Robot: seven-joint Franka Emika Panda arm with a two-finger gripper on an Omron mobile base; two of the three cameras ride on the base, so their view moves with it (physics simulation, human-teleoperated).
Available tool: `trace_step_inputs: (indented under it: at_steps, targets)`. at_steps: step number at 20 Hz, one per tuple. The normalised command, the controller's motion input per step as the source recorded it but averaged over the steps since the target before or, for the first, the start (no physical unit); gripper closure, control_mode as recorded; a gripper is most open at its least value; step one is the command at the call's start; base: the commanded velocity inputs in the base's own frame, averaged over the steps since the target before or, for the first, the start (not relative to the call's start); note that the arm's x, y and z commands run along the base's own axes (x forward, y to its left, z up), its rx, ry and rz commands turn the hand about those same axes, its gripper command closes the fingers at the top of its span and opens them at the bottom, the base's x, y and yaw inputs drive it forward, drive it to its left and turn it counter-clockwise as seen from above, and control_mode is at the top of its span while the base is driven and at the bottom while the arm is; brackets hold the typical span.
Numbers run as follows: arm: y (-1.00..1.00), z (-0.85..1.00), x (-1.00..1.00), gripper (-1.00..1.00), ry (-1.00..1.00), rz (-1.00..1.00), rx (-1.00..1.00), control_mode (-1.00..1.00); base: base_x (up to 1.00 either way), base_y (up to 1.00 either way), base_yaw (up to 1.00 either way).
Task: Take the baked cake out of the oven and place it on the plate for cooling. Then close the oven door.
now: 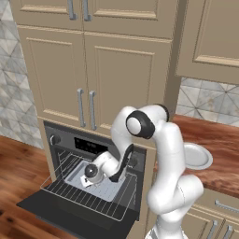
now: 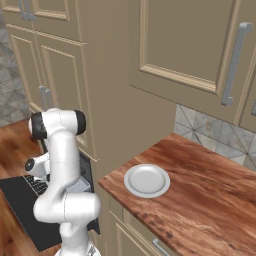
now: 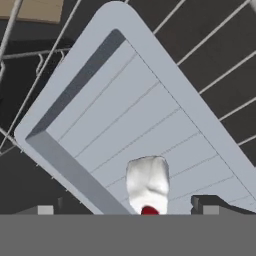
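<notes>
So the oven point(image 1: 95, 154) is wide open here, with the oven door point(image 1: 60, 212) folded down flat and a wire rack point(image 1: 93, 193) pulled out over it. On that rack sits a light grey baking tray point(image 3: 135, 125), and the baked cake point(image 3: 147, 184) is lying on the tray floor near one of its raised walls, a small white lump with its red dot at the end closest to the camera in the hand view. The arm reaches down into the oven opening from the left base view, with the gripper point(image 3: 125, 207) hanging right above the tray; its jaws are spread wide, one dark tip on each side of the cake, and they aren't pinching anything. Whether the tips actually touch the tray is hard to say. The plate point(image 2: 147, 180) is over on the reddish wooden counter point(image 2: 210, 200) to the right of the oven, near the counter's front edge and well apart from the cake. Beige cabinets point(image 1: 88, 70) sit above the oven, and patterned grey tile point(image 2: 215, 132) runs along the wall behind the counter.
</notes>
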Motion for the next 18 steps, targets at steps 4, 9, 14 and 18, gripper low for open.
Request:
trace_step_inputs:
  at_steps: [4, 9, 14, 18]
  targets:
    - [0.0, -0.06, 0.37, -1.0, 0.0, 0.0, 0.06, -1.0, 0.0, 0.0, 0.0]
    - [0.0, -0.2, 0.22, -1.0, 0.0, 0.0, 0.02, -1.0, 0.0, 0.0, 0.0]
    - [0.03, -0.35, 0.04, -1.0, 0.0, 0.0, 0.0, -1.0, 0.0, 0.0, 0.0]
    - [0.06, -0.28, 0.02, -1.0, 0.0, 0.0, 0.0, -1.0, 0.0, 0.0, 0.0]
